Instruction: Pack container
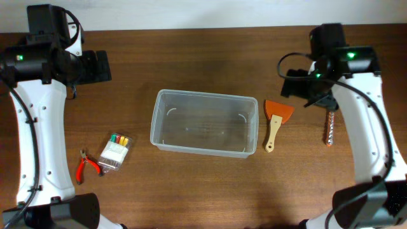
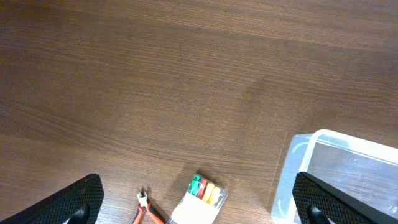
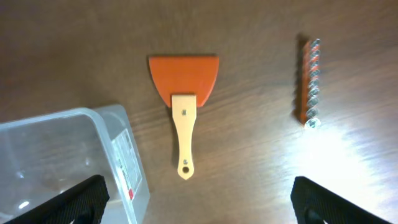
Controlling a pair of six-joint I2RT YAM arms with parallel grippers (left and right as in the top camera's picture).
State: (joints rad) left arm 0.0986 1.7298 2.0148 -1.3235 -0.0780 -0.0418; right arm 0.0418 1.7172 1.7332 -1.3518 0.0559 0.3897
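The clear plastic container [image 1: 203, 122] stands empty in the middle of the table; its corner shows in the left wrist view [image 2: 336, 180] and in the right wrist view [image 3: 68, 162]. My left gripper [image 2: 199, 208] is open and empty, held high at the far left [image 1: 95, 65], beyond a small pack of coloured markers [image 2: 200, 198] and red-handled pliers [image 2: 149, 213]. My right gripper [image 3: 199, 202] is open and empty, high at the far right [image 1: 311, 89], above an orange scraper with a wooden handle [image 3: 184, 99] and an orange strip of screws [image 3: 309, 84].
In the overhead view the markers [image 1: 116, 151] and pliers [image 1: 87, 166] lie left of the container. The scraper [image 1: 276, 121] lies just right of it and the screw strip [image 1: 331, 127] farther right. The table's far edge runs along the top.
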